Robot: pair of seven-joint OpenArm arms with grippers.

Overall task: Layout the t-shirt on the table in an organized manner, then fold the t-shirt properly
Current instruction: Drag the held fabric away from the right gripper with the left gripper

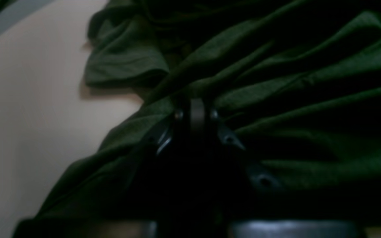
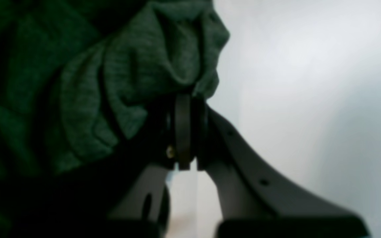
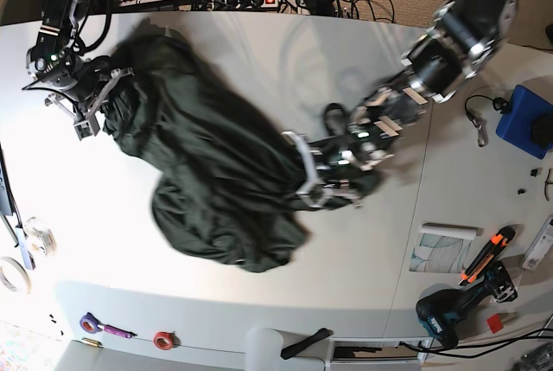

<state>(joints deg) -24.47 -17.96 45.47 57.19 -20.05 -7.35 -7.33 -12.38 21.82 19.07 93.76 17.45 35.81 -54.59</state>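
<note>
We can read no text, label, brand or number in any of the three views. The t-shirt (image 3: 216,181) is plain dark green cloth wherever it shows, with no letters that we can read. In the base view, a paper sheet (image 3: 441,254) near the right edge of the tabletop (image 3: 346,60) carries some pale blue printing, but it is too small for us to read.
</note>
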